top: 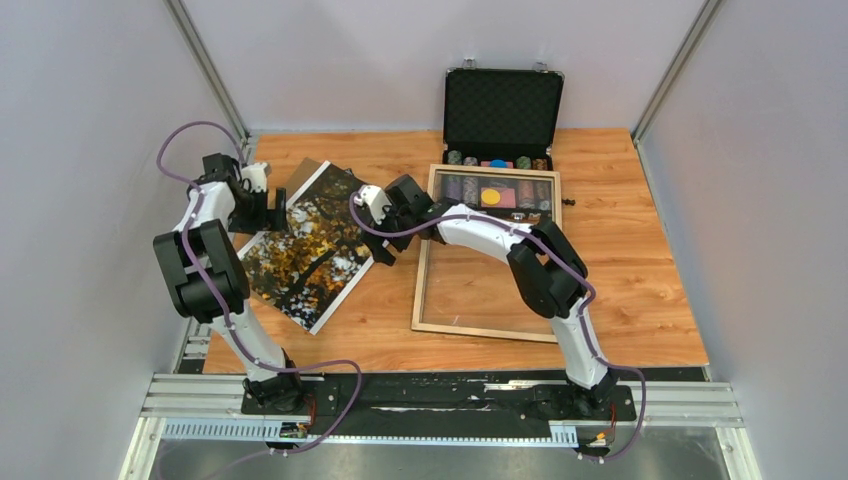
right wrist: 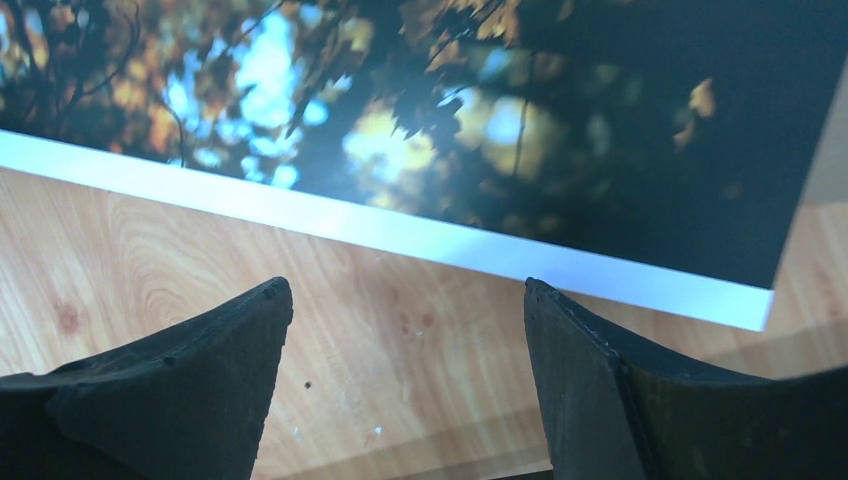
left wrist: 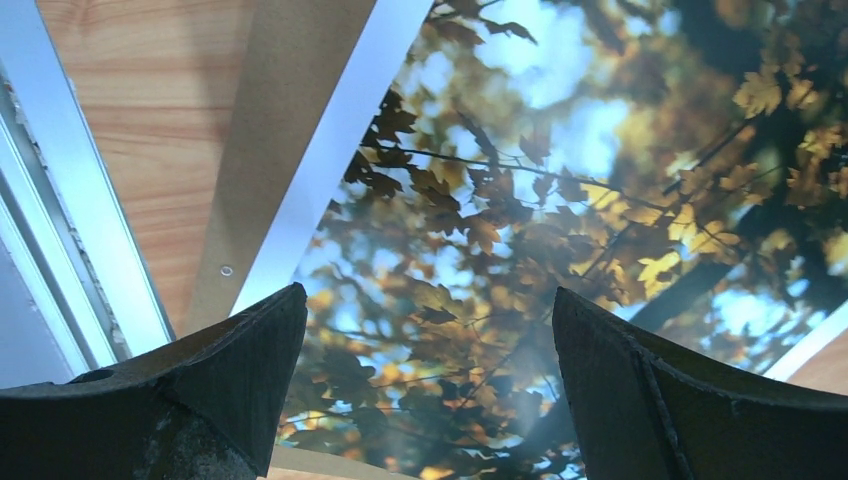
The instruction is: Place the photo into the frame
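The photo (top: 305,250), autumn trees with white side strips, lies face up on the table's left half, on a brown backing panel (top: 305,172). The light wood frame (top: 487,252) lies flat to its right, partly over the chip case. My left gripper (top: 268,212) is open and empty just above the photo's upper left part; its view shows the leaves (left wrist: 560,200) between the fingers. My right gripper (top: 385,252) is open and empty over bare table beside the photo's right edge; its view shows the white strip (right wrist: 400,232) ahead of the fingertips.
A black chip case (top: 503,110) stands open at the back, its tray of coloured chips (top: 492,192) showing under the frame's far end. Grey walls enclose the table on three sides. A metal rail (left wrist: 60,200) runs along the left edge.
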`<state>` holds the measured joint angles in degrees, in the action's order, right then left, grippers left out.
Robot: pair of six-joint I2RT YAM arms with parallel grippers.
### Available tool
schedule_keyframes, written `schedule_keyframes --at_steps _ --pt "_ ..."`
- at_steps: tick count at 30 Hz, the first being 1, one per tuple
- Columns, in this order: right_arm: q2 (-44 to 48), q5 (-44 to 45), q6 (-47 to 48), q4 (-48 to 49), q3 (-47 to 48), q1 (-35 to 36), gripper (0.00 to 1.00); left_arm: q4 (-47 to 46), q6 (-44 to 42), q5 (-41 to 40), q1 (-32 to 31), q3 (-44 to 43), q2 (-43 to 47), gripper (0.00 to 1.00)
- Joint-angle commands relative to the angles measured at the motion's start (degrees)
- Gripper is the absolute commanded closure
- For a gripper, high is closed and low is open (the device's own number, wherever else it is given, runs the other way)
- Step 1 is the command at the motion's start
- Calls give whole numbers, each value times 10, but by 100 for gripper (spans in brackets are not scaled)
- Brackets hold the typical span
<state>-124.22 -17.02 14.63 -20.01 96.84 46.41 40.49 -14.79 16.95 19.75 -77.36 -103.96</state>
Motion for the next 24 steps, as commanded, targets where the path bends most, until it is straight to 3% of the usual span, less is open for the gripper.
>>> schedule_keyframes --at_steps 1,17,24 --pt "15 -2 -12 -17 -10 6 16 -5 -42 -25 8 -31 -14 1" --pt "-33 19 -22 -44 -8 5 19 9 -35 11 11 -103 -98 1" --pt "-54 -14 -87 -56 9 -8 18 12 -32 32 11 -95 -106 3"
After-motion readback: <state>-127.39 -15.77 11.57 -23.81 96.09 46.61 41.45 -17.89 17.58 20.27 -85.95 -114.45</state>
